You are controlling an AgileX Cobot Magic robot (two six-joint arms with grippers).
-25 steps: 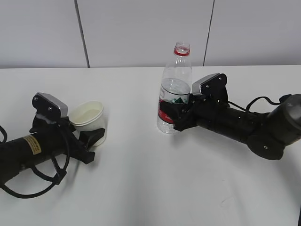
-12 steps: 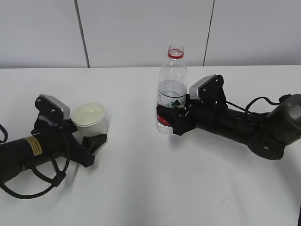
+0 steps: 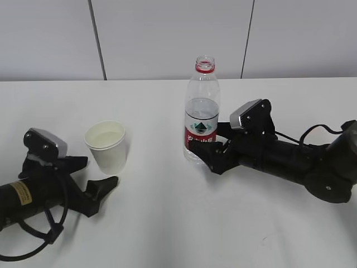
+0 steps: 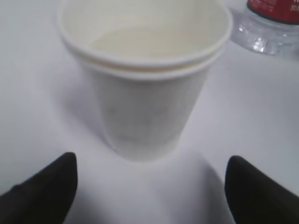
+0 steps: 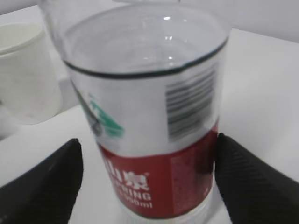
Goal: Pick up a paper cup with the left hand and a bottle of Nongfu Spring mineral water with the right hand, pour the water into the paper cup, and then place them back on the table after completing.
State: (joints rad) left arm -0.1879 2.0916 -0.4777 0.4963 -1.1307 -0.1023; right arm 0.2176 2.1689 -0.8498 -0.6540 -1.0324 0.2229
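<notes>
Both arms lie low on the desk: left claw wide, clear of the cup; right claw wide beside the bottle

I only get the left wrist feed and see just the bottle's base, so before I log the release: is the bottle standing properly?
Observer: Yes. In the exterior view the bottle stands upright on the table, to the right of the paper cup.
Operator: Where is the right end effector?
Observer: The right end effector is open, with one finger on each side of the bottle's lower half.
Operator: Any cap on it, and is water left?
Observer: There is no cap, and the neck is open. The water reaches just above the label, roughly half the bottle's height.
</notes>
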